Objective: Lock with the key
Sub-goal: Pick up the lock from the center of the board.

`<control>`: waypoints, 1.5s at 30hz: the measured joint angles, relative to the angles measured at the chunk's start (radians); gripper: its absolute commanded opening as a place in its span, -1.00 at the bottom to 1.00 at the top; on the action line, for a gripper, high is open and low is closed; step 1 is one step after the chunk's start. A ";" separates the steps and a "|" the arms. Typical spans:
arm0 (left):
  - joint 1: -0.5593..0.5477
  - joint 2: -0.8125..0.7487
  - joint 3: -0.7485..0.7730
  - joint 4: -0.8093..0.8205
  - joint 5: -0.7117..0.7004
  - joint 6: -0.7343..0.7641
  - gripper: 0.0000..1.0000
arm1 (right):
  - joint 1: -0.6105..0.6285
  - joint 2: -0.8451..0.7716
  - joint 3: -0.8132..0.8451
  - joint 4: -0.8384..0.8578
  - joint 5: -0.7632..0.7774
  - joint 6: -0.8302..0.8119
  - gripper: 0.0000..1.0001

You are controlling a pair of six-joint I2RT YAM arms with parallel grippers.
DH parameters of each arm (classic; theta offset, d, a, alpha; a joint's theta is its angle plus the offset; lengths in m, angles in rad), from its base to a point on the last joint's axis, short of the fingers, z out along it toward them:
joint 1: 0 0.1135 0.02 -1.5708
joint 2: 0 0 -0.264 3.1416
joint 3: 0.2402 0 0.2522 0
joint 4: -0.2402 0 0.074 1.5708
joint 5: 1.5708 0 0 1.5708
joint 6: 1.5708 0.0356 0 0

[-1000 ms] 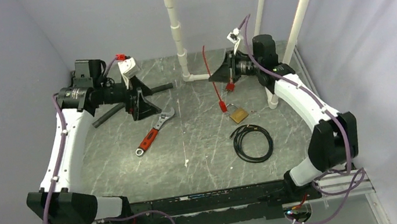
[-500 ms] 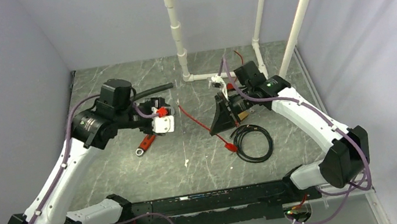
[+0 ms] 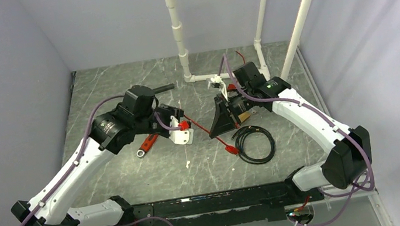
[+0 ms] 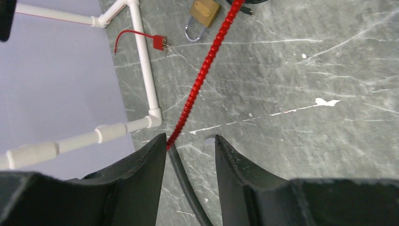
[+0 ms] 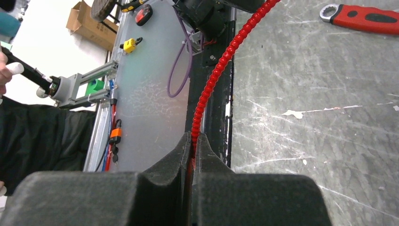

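My left hand [image 4: 190, 137] has swung in, open and gripping nothing, to straddle the red beaded cable [image 4: 202, 75] my right hand [image 5: 193, 135] clamps, so a second grip looks close; the brass padlock [image 4: 203, 13] lies on the table [image 4: 306, 94] ahead of my left hand.

Soft, even overhead light fills the top view, which is slightly soft in fine detail. The grey marbled desk [image 3: 135, 175] carries only faint, blurred-edged shadows under the arms. In the left wrist view the black left claw [image 4: 190, 139] is dark and nearly featureless. In the right wrist view the room beyond the desk's edge is blown out white. The right claw [image 5: 193, 137] is soft-focused, while the red ribbed plastic cable [image 5: 211, 80] it pinches looks crisp.
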 measured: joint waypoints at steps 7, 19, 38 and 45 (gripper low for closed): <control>-0.033 0.003 -0.042 0.089 -0.062 -0.012 -0.48 | 0.010 0.008 0.000 0.016 -0.016 0.020 -1.00; 0.030 0.072 0.006 0.103 -0.032 -0.417 -1.00 | 0.009 -0.003 -0.010 0.092 0.018 0.037 -0.70; 0.204 0.064 0.111 0.099 0.340 -0.742 -1.00 | -0.213 -0.132 -0.013 0.092 0.117 -0.145 0.74; 0.254 0.083 0.177 0.056 0.450 -0.734 -1.00 | -0.214 -0.132 -0.013 -0.077 0.135 -0.406 0.73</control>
